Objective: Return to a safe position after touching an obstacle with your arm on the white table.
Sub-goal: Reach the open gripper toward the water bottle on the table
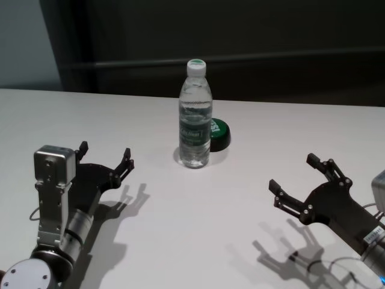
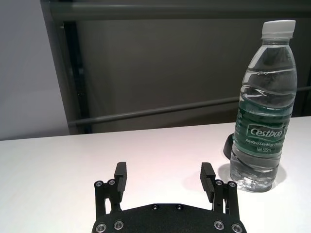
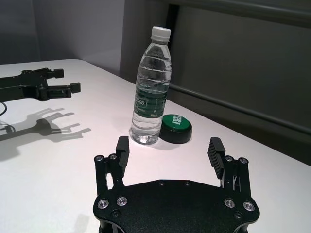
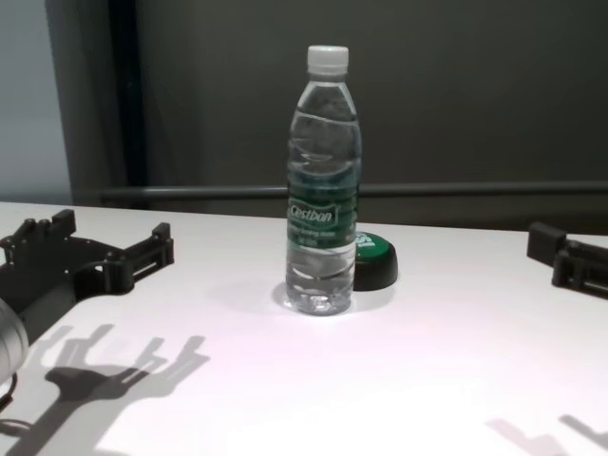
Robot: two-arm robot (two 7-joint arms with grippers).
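The broad, smooth white table (image 1: 198, 229) fills the head view, matte and plain. At about eight o'clock on it hovers the left gripper (image 1: 105, 156), a black metal claw on a silver-jointed arm, its ridged fingers spread wide and holding nothing. At four o'clock the right gripper (image 1: 310, 171), black and bolted alike, is equally wide apart and empty. Near the centre, toward twelve o'clock, stands upright the tall clear ribbed plastic water bottle (image 1: 195, 117), with white screw cap and dark green label band, apart from both claws. Just beside it at two o'clock sits a low round black puck with a glossy green top (image 1: 220, 133).
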